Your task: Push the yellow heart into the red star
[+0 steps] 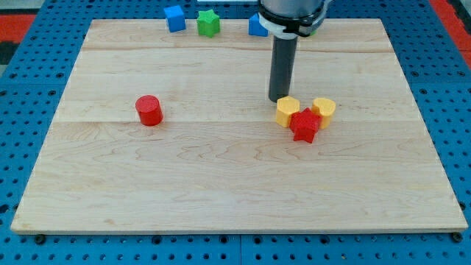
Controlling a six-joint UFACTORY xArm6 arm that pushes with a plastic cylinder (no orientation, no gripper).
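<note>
While the dark rod stands upright over the wooden board (221, 184), my tip (279, 100) rests just at the upper-left edge of a yellow block (287, 111), seemingly touching it or nearly so. That yellow block lies to the view's right of centre, and its shape reads as a rounded, faceted form; whether it or its twin is the heart I cannot tell for certain. A second yellow block (324, 109) sits just to the view's right of it, and the red star (305, 126) lies right below and between the two, touching both. So the yellow pieces and the star already form one tight cluster, directly below and to the right of my tip. As for a claw, the arm carries none: it ends in the plain rod, so there is nothing to be wide, narrow or holding. Well apart, at the view's left, stands a red cylinder (149, 110) alone on the wood. Along the board's top edge sit a blue cube (175, 18), a green star (209, 23), and another blue block (256, 26), partly hidden behind the arm.
</note>
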